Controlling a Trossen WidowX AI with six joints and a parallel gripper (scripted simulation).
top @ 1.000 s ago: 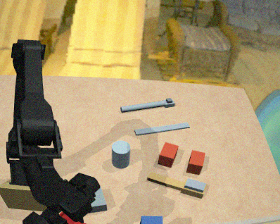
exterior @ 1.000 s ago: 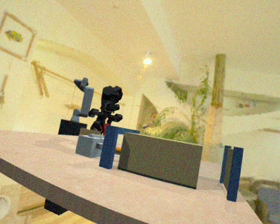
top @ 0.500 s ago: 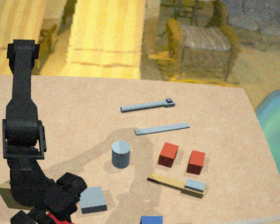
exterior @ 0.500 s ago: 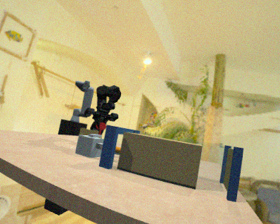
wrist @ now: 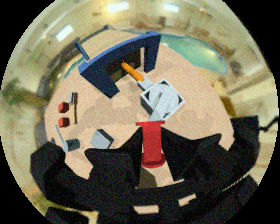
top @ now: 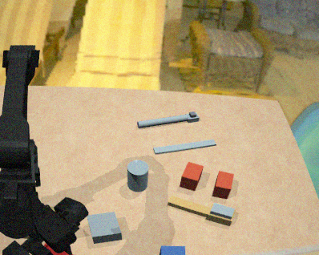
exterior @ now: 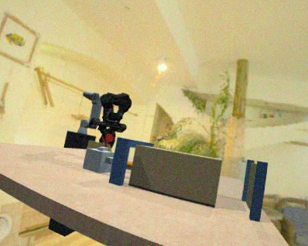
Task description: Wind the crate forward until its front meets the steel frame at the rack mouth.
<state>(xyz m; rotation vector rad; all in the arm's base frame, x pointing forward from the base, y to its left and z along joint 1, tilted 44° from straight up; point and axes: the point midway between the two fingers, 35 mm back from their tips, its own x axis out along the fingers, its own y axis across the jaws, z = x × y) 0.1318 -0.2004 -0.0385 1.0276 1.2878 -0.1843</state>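
My gripper [wrist: 149, 128] [exterior: 109, 136] is shut on the red grip of the winch handle [wrist: 152, 147] [exterior: 109, 138]. The handle's light grey arm reaches from the grip over the top of the grey box winch [wrist: 174, 111] [exterior: 94, 162]. Whether its key sits in the hole is hidden. An orange strap [wrist: 133, 72] [exterior: 129, 163] runs from the winch into the mouth of the blue steel frame [wrist: 102, 79] [exterior: 120, 162]. A dark brown shape shows behind the mouth; I cannot tell whether it is the crate. The cubby's dark side panel [exterior: 176, 176] hides the inside in the exterior view.
A grey rod with a square head [top: 166, 121], flat bar [top: 184, 147], grey cylinder [top: 138, 176], two red blocks [top: 191, 176] [top: 223, 184], yellow bar [top: 190, 206] and flat grey block [top: 104, 227] lie beyond the arm. A blue post [exterior: 258, 192] stands at the cubby's far end.
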